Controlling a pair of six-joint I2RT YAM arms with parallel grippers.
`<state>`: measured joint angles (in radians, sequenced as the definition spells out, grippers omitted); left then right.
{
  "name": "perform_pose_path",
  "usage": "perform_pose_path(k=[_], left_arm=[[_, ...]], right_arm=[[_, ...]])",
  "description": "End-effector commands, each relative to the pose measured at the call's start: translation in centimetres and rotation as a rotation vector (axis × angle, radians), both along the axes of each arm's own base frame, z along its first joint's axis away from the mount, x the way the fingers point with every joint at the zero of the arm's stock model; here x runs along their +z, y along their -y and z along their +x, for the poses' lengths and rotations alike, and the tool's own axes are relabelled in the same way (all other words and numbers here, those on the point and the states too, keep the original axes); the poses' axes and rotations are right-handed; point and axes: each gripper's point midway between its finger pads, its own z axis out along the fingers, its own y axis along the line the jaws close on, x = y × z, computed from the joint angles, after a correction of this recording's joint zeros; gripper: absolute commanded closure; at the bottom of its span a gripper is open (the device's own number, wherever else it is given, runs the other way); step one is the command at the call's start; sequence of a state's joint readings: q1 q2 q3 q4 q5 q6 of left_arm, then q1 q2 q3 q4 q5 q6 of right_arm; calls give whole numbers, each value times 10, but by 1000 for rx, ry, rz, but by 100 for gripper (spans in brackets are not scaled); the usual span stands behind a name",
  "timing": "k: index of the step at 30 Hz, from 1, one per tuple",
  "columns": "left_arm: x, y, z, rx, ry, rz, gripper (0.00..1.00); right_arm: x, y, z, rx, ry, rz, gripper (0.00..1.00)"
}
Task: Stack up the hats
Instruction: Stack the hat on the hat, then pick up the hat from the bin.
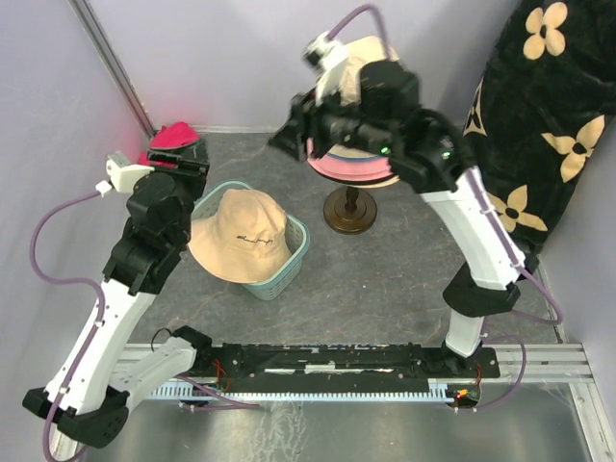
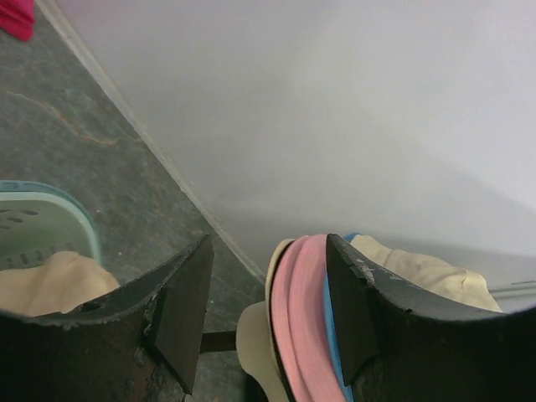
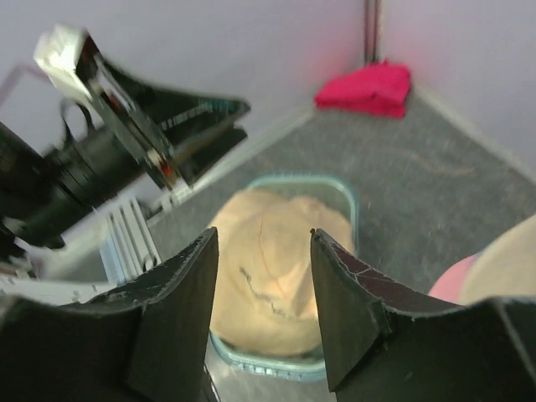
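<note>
My left tool (image 2: 266, 255) and right tool (image 3: 264, 243) are both open and empty: soft pink-and-blue cloth hats (image 1: 354, 167) are stacked, but I think the floppy tan cloth hat (image 1: 241, 236) in the green plastic basket (image 1: 294, 252) is left to do.

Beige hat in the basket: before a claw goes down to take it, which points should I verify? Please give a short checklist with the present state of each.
1. Beige hat lies crown up in the basket, with no claw touching it: ok.
2. Right claw is open, empty and pointed at that hat: ok.
3. Left claw is open and empty: ok.
4. Left arm stands close beside the basket; whether it leaves room for the right claw: cannot tell.
5. Stacked hats sit steady on the stand: cannot tell, because the right arm hides most of them.
</note>
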<state>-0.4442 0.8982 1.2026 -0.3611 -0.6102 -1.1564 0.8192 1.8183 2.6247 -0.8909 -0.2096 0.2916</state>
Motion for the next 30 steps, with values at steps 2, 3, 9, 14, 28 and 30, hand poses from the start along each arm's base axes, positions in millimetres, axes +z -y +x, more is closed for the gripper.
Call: perform_pose_path(k=[2,3,9,14,28,30], left_arm=[[-18,-35,-25,121,-51,69,36],[-19,-38,-28,127,-53,70,36],[-33,-48,-43,145,-82,84,36],[-45,-52,-50,154,-100,89,36],[-57,-52,-54,138,-121,102,35],[-58,-51,-54,134,-122,100,35]], right_arm=[[-54,-29,-13,0,78,-228,44],[-64,-36,-14,-2,79,-252,44],[-132,-66,-19,-13,14,-378,41],[-170,-79,-19,-20,-37,-426,38],[-220,-99,-8,-27,-92,-487,31],[-224,-101,-6,-30,-96,-490,31]])
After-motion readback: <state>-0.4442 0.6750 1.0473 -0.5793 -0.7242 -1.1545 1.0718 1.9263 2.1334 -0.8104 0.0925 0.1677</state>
